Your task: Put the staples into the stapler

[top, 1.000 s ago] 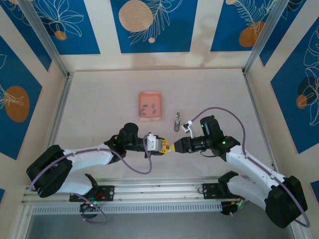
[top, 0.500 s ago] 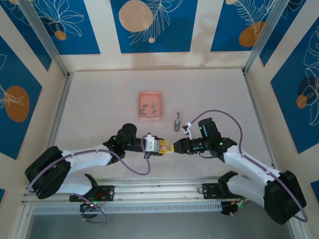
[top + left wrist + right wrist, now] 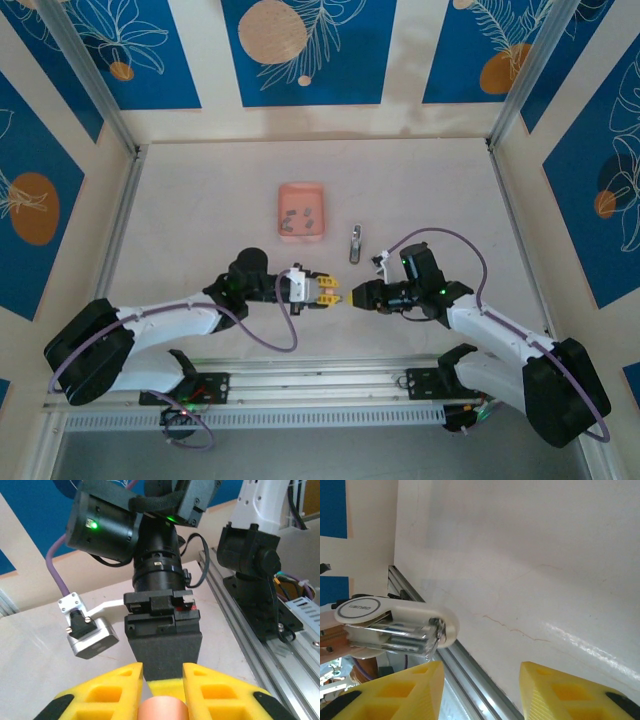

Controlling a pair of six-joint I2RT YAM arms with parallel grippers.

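Observation:
In the left wrist view the rounded pale pink end of the stapler [image 3: 161, 711] sits between the yellow fingers of my left gripper [image 3: 162, 670], which is shut on it. The right wrist view shows the stapler [image 3: 395, 625] sticking out sideways, with its pale shell above a silver metal inner part. It lies up and to the left of my right gripper [image 3: 480, 672], which is open with nothing between its fingers. From above, my left gripper [image 3: 328, 292] and my right gripper [image 3: 350, 298] face each other tip to tip with a small gap. Tiny grey staples [image 3: 298, 217] lie in the pink tray [image 3: 301, 187].
A slim silver-grey metal piece [image 3: 354, 243] lies on the table just right of the tray, beyond the right gripper. The aluminium rail [image 3: 330, 372] runs along the near edge right below both grippers. Patterned walls close in the table on three sides.
The two grippers met tip to tip a second ago and now stand slightly apart. The left arm has risen a little with the stapler.

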